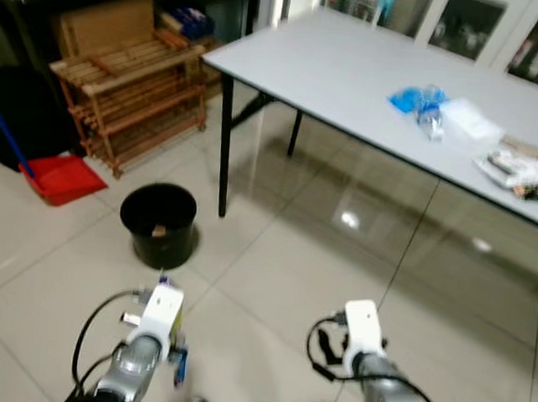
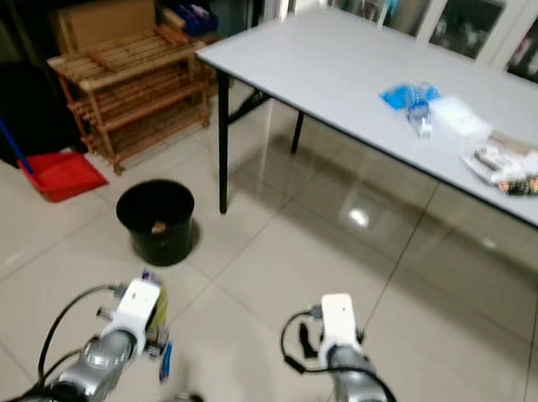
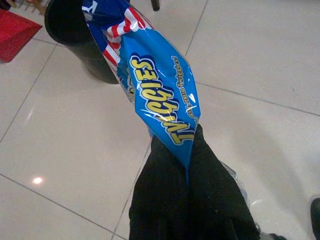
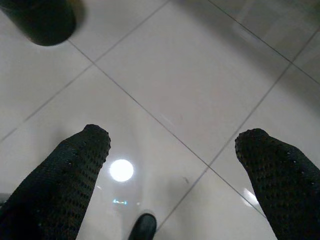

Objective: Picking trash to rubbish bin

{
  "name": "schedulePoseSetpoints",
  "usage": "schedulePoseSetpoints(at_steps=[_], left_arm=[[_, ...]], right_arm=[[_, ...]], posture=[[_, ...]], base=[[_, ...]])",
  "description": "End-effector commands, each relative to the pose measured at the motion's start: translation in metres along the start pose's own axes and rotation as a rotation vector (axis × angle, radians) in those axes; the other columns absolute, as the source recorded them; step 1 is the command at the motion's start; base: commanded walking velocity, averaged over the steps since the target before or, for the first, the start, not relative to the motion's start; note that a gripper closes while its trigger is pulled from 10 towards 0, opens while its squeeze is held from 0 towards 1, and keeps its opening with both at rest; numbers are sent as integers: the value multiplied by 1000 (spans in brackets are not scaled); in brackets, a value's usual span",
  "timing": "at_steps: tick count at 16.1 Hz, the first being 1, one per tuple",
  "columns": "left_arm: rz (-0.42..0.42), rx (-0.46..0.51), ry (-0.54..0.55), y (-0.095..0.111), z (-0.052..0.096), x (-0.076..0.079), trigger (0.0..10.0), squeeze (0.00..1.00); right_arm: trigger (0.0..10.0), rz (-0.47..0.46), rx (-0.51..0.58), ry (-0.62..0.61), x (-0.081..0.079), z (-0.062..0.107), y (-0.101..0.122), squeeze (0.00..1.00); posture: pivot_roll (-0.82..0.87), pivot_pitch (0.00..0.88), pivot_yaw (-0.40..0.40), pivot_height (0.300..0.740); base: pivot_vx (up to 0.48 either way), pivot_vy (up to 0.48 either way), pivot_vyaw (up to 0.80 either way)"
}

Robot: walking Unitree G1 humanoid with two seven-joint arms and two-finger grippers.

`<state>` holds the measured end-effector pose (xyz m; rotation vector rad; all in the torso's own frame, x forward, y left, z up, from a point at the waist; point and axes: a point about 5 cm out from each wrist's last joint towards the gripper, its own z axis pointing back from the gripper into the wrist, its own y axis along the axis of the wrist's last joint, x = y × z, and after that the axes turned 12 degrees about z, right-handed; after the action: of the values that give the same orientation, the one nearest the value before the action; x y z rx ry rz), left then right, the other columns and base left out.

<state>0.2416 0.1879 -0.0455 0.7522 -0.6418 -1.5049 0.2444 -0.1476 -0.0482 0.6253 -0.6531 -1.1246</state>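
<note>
Black bin [image 1: 159, 222] on tiled floor [image 1: 318, 289]

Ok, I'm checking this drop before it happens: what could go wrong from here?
1. The left claw pinches only the bottom corner of the blue snack wrapper, so the slick foil could slip out onto the tiled floor.
2. The black bin stands ahead of the robot, not under the wrapper; an early release would probably miss.
3. The bin sits close to the table leg, which the robot could bump on approach.

Left gripper [image 3: 187, 165] at 7 o'clock, fingers clamped together; right gripper [image 4: 172, 145] at 5 o'clock, fingers spread.
</note>
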Motion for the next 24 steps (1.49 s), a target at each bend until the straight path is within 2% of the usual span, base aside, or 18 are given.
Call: schedulePoseSetpoints(at_steps=[1,8,13,18,20,22,24], left_arm=[[1,5,6,3,-1,3,10000,0],[9,9,12,4,-2,5,10000,0],[8,12,12,5,-2,4,10000,0],[2,9,12,4,-2,5,10000,0],[3,10,13,4,-2,5,10000,0],[1,11,11,4,-2,6,10000,0],[1,11,8,5,-2,6,10000,0]], right_arm=[[10000,-23,-14,-9,4,2,-8,0],[10000,21,-27,14,-1,3,-11,0],[10000,-11,-21,10,0,3,-10,0],[10000,13,-36,21,0,3,-13,0],[10000,35,-31,16,0,3,-12,0],[10000,19,-32,20,-1,3,-13,0],[10000,-3,-30,17,-1,3,-13,0]], posture=[[6,47,-68,740],[8,48,-68,740],[9,47,-68,740],[11,49,-68,740],[10,49,-68,740],[11,49,-68,740],[10,48,-67,740]], base=[[360,0,0],[366,0,114],[367,0,160],[365,0,0],[366,0,666],[364,0,800],[362,0,0]])
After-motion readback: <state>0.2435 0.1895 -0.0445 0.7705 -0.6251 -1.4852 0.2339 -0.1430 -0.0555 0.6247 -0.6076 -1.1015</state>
